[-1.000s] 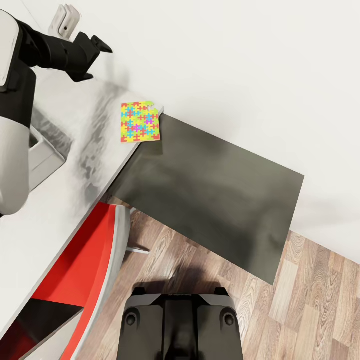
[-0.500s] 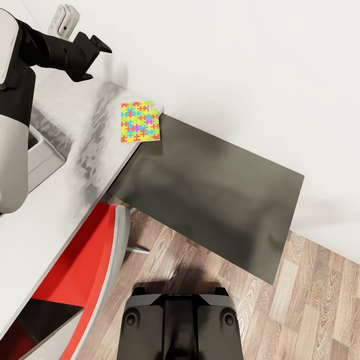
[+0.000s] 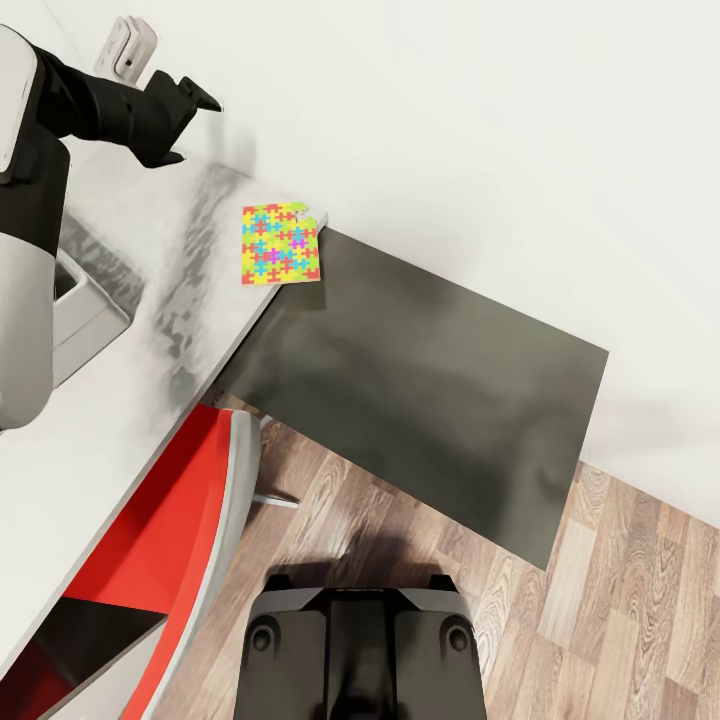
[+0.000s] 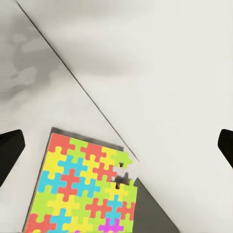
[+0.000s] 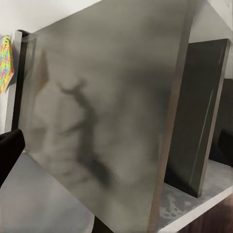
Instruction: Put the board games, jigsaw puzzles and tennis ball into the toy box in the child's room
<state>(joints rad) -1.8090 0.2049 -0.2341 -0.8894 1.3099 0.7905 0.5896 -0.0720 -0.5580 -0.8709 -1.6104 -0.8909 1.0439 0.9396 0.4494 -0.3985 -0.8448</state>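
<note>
Toy box at the table's left edge, half behind our arm. Left gripper, fingers spread wide, above the back edge. Jigsaw puzzle flat at the corner beside the dark wing: thin, so we judge our fingers may skid it off.

Over the last second the left gripper and its black forearm slide slightly toward 6 o'clock in the head view, edging closer to the jigsaw puzzle on the light grey table and uncovering slightly more of the toy box.
</note>
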